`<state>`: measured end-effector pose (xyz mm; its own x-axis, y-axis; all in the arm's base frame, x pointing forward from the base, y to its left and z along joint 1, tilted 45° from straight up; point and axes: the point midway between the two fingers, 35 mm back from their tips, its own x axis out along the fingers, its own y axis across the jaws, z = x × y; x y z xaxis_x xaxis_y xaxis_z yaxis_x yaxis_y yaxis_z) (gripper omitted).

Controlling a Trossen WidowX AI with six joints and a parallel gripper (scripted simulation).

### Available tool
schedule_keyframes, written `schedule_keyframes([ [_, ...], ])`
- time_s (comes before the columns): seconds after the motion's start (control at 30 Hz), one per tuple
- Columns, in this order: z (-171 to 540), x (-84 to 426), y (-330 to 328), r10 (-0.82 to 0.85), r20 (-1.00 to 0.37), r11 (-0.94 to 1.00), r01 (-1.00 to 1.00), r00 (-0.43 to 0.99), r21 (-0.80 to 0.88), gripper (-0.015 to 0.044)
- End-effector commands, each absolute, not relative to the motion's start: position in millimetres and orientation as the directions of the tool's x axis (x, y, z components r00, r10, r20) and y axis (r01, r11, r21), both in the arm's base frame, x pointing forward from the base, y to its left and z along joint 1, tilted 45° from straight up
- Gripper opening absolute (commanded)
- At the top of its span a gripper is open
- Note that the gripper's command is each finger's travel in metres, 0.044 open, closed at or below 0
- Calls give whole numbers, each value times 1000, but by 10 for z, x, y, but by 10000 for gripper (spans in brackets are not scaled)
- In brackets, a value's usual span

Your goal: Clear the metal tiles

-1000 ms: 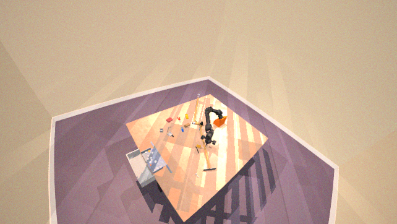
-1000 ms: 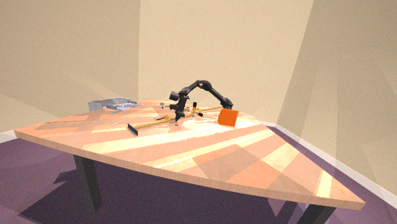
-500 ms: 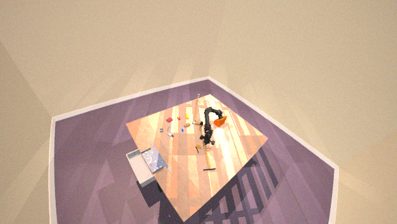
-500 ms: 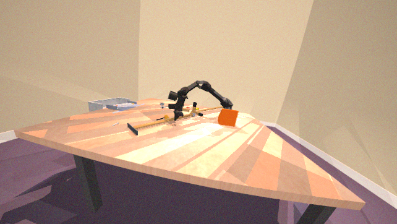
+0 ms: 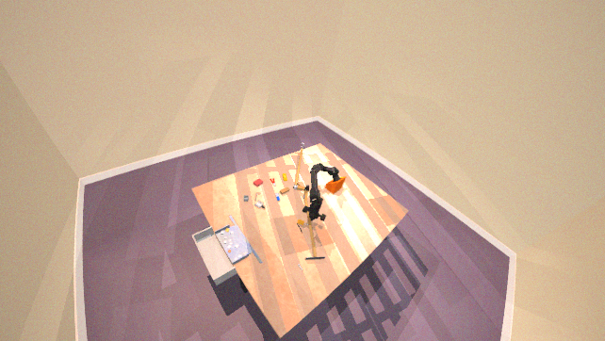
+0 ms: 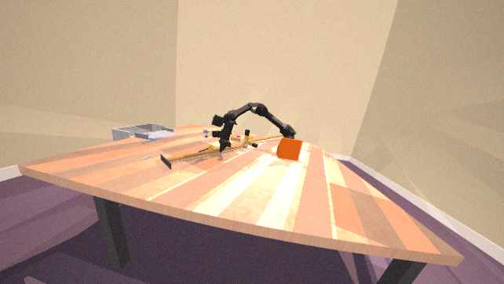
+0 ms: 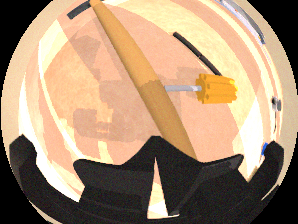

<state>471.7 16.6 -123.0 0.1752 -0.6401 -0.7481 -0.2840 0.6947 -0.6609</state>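
The long scraper (image 5: pixel 312 242) (image 6: pixel 184 156) (image 7: pixel 135 65) lies on the table, its wooden handle running under my gripper and its dark crosswise blade (image 5: pixel 315 258) (image 6: pixel 166 161) at the near end. My gripper (image 5: pixel 310 220) (image 6: pixel 221 151) (image 7: pixel 156 139) is shut and empty, fingertips low over the handle; whether they touch it I cannot tell. The steel bench plate (image 5: pixel 241 239) is at the table's left edge with several small tiles on its left part. The grey catch box (image 5: pixel 212 258) (image 6: pixel 121 134) adjoins the plate beyond that edge.
A yellow-handled screwdriver (image 6: pixel 211 147) (image 7: pixel 216 89) and a thin black rod (image 7: pixel 197 54) lie beside the scraper. An orange block (image 5: pixel 335 185) (image 6: pixel 290 149) stands by the arm's base. A second long stick (image 5: pixel 299 165), a red block (image 5: pixel 258 182) and several small items lie further back.
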Motion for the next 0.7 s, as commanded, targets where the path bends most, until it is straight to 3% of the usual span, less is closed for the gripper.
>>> schedule_keyframes([
  [0.0, -1201, 4765, 104, -644, -745, 694, -278, 173, -664, 0],
  [0.67, -1111, 4915, 3, -645, -744, 693, -278, 174, -665, 0],
])
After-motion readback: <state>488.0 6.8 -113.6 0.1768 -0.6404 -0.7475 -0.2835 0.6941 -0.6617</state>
